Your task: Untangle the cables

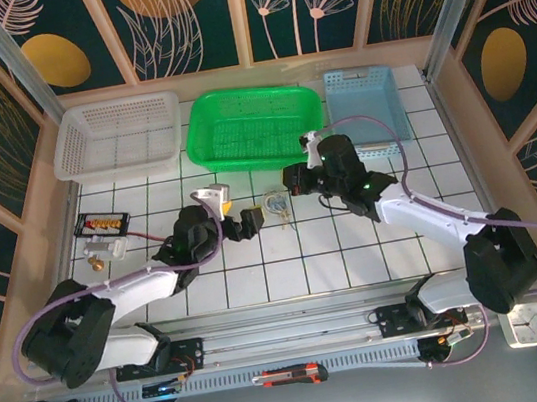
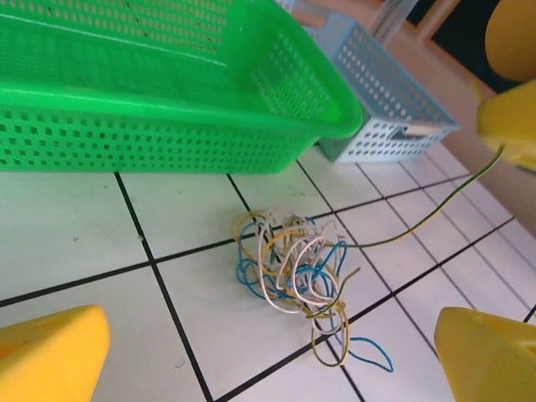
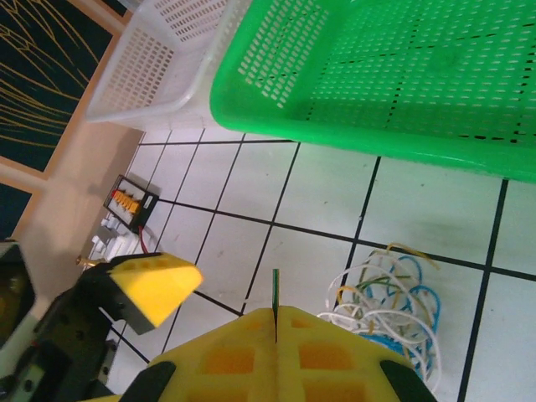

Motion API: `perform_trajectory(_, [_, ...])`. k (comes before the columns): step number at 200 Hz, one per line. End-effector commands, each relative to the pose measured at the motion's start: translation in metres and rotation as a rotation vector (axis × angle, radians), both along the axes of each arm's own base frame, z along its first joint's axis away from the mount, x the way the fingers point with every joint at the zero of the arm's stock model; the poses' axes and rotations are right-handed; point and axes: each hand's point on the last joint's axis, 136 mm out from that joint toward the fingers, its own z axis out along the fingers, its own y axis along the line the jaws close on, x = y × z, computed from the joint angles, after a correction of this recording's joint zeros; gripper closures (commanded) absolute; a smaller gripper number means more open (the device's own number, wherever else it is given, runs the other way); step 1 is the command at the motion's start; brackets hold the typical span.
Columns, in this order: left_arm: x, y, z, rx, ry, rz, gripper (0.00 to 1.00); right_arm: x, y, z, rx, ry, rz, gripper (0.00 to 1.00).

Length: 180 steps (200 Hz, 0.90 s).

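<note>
Fingers (image 2: pixel 50 352) of the left gripper (image 1: pixel 249 222) are being held wide, the cables (image 2: pixel 293 268) just beyond; one strand (image 2: pixel 435 218) is being pinched by the right gripper (image 3: pixel 275 322)

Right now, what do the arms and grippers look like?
On the left arm and right arm: white links, bulky black joints, a purple cable looped alongside each. On the left gripper and right gripper: blocky yellow fingers, the right's with square recesses. Small green light on the right arm.
</note>
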Motion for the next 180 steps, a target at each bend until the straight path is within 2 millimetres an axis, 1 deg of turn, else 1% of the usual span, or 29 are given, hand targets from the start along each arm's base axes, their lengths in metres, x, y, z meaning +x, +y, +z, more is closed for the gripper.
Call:
perform_trajectory(1, [0.005, -0.013, 0.012, 0.006, -0.082, -0.046, 0.01, 0.002, 0.015, 0.011, 0.04, -0.02, 0.029, 1.0])
perform_trajectory(34, [0.012, -0.026, 0.013, 0.012, -0.113, -0.086, 0.01, -0.001, 0.028, 0.01, 0.036, -0.015, 0.061, 1.0])
perform_trajectory(70, [0.004, -0.047, 0.007, 0.003, -0.136, -0.2, 0.03, -0.004, 0.037, 0.008, 0.031, -0.01, 0.083, 1.0])
perform_trajectory(91, [0.001, -0.054, 0.001, 0.006, -0.128, -0.239, 0.06, -0.006, 0.04, 0.009, 0.032, -0.012, 0.09, 1.0])
perform_trajectory(103, [0.002, -0.056, -0.003, 0.014, -0.122, -0.24, 0.07, -0.007, 0.042, 0.011, 0.037, -0.014, 0.096, 1.0])
perform_trajectory(125, [0.009, -0.06, -0.005, 0.016, -0.128, -0.228, 0.07, -0.01, 0.047, 0.014, 0.044, -0.015, 0.112, 1.0])
perform_trajectory(151, [0.021, -0.062, -0.006, 0.019, -0.139, -0.185, 0.09, -0.014, 0.053, 0.024, 0.062, -0.024, 0.131, 1.0])
perform_trajectory(171, [0.027, -0.066, -0.011, 0.021, -0.129, -0.179, 0.15, -0.017, 0.056, 0.036, 0.084, -0.038, 0.143, 1.0])
perform_trajectory(180, [0.028, -0.068, -0.014, 0.024, -0.122, -0.187, 0.21, -0.017, 0.056, 0.043, 0.098, -0.047, 0.144, 1.0])
